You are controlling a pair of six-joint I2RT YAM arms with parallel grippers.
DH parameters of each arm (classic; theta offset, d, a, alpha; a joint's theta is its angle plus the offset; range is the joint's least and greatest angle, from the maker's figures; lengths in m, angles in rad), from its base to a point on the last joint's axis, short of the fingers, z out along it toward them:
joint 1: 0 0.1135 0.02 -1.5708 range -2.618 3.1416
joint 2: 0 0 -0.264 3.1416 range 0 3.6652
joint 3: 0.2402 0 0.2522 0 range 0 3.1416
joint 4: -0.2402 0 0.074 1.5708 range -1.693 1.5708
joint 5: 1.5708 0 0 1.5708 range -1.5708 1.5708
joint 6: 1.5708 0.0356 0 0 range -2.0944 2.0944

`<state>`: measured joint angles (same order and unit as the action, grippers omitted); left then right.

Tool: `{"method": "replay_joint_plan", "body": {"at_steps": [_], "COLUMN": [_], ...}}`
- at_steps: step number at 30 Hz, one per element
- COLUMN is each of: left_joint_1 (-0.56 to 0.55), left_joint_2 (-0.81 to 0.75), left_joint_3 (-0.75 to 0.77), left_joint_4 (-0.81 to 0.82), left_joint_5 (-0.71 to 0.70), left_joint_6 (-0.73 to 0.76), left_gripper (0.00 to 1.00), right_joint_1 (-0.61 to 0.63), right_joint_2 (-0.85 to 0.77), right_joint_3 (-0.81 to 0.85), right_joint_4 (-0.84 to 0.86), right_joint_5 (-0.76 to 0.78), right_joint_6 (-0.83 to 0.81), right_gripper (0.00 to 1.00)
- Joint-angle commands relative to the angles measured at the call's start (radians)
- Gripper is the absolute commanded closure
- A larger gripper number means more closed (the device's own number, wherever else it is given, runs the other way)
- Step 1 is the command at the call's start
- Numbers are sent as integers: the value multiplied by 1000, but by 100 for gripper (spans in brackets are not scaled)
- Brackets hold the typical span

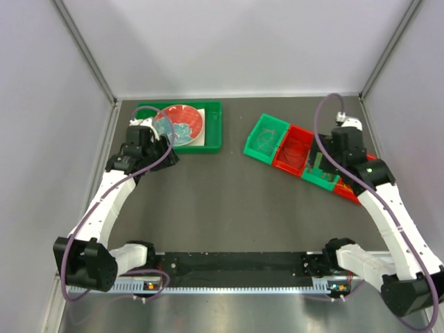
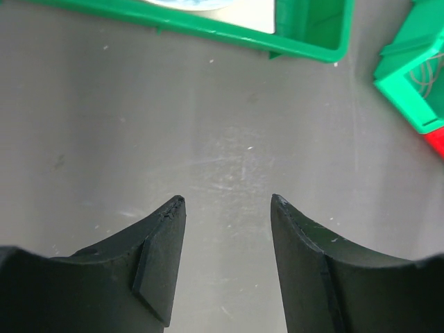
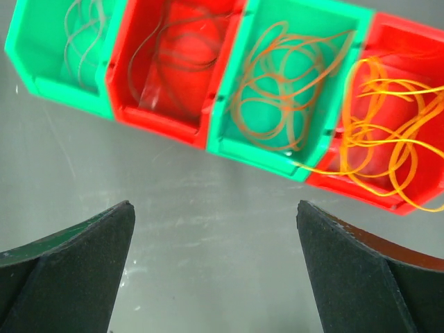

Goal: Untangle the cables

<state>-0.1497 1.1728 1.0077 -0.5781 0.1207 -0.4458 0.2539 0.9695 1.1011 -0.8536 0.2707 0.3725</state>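
Right pincer point(image 3: 215, 205): jaws spread wide, nothing between them, hanging above the bare surface point(image 3: 208, 291) just short of a row of four bins point(image 3: 159, 125). Left pincer point(image 2: 227, 198): jaws partly apart, likewise empty, over bare surface near a corner of the green tray point(image 2: 305, 45). The cables lie sorted by colour in the bins: yellow cables point(image 3: 388, 118) in the red end bin, orange cables point(image 3: 277, 90) in the green bin beside it, dark red cables point(image 3: 187, 41) next, and thin brownish cables point(image 3: 83, 35) in the far green bin. One yellow strand point(image 3: 312, 166) spills over its rim onto the neighbouring bin's front wall. Judgement: sorting looks nearly done, and the step in hand is tidying that stray. Pinch it alone at the overhang, lift straight up, drop it well inside, and keep clear of the orange loops. Farther off, the tray holds a red plate point(image 1: 182, 121); I cannot tell what is on it.
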Motion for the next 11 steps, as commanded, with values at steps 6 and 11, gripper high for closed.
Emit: {"method": "replay_joint_plan", "body": {"at_steps": [6, 11], "left_joint_1": [24, 24], "left_joint_2": [-75, -84], "left_joint_3": [-34, -43], "left_joint_4": [-39, -42], "left_joint_5": [8, 17], "left_joint_6": [24, 32], "left_gripper": [42, 42], "right_joint_1": [209, 211], "right_joint_2": [5, -20], "right_joint_3": [-95, -132], "right_joint_4": [79, 125], "right_joint_5": [104, 96], "right_joint_6": [89, 105], "right_gripper": [1, 1]}}
